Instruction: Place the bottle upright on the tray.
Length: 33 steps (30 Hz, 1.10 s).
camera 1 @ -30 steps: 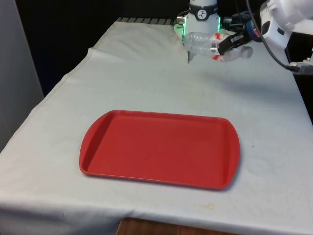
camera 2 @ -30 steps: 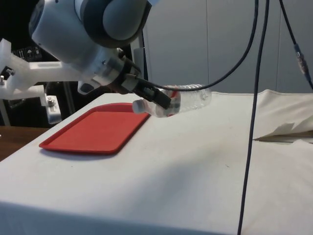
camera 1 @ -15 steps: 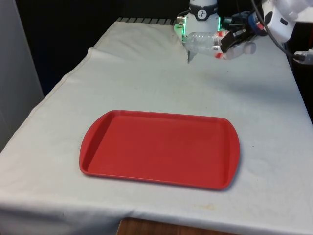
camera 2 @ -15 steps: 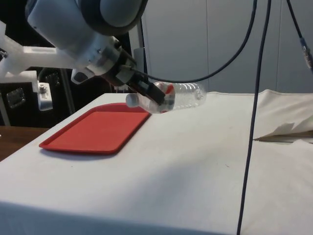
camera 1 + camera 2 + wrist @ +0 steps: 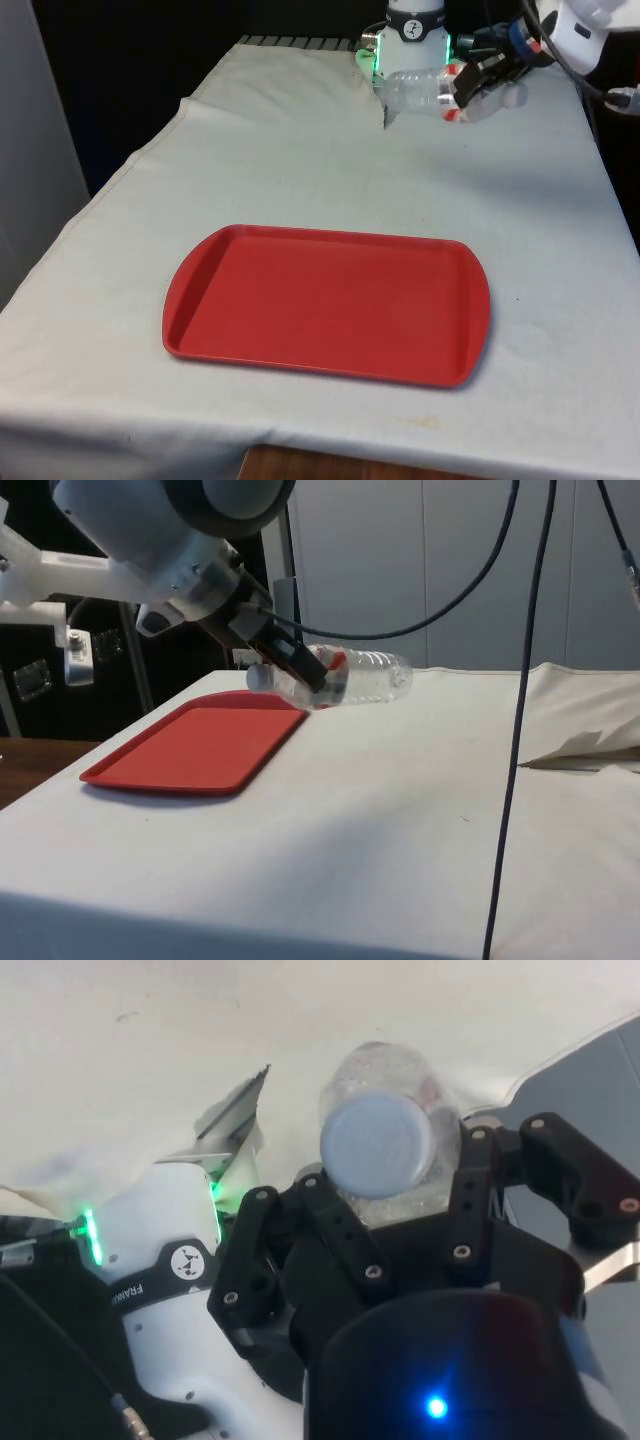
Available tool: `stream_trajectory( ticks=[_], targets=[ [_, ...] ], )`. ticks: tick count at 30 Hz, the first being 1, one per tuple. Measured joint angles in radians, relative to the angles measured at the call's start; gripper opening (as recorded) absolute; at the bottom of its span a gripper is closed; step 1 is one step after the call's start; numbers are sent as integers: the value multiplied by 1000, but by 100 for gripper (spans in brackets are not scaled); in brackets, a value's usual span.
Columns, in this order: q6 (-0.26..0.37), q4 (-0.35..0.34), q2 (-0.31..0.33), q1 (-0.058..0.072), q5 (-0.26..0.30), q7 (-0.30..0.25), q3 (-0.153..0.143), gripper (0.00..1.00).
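Bottle (image 5: 418,90) clear plastic, held off the worktop (image 5: 300,170) in the air, lying close to horizontal. White cap (image 5: 260,677) at one end; red band (image 5: 338,662) near the neck, beside the claw. In the side view the capped end sits slightly lower than the base, so the bottle tilts a little, cap towards the tray side. In the front view the cap end points to the front view's right, the base to the front view's left, in front of the robot's base.

Claw (image 5: 305,670) black, closed on the bottle near its neck, one finger on each side of the clear body. Wrist view: cap (image 5: 377,1143) faces the camera, bottle (image 5: 400,1110) running away from it between the two fingers (image 5: 335,1225), which press its sides. Most of the bottle's length sticks out past the claw on the side away from the cap.

Tray (image 5: 195,300) red, rectangular with rounded corners and a raised rim, flat on the white cloth at the near half of the worktop in the front view. Nothing on it. Bottle and claw are well apart from it, over the far end of the worktop towards the front view's right. Side view: tray (image 5: 130,770) lies beyond and below the held bottle.

Black cable (image 5: 520,720) hangs down across the side view.
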Motion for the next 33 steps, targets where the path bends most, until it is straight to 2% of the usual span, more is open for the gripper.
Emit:
stream_trajectory(
  ticks=[33],
  targets=[
    [212,-81,-75,-21,32,8,-21,34]
  ],
)
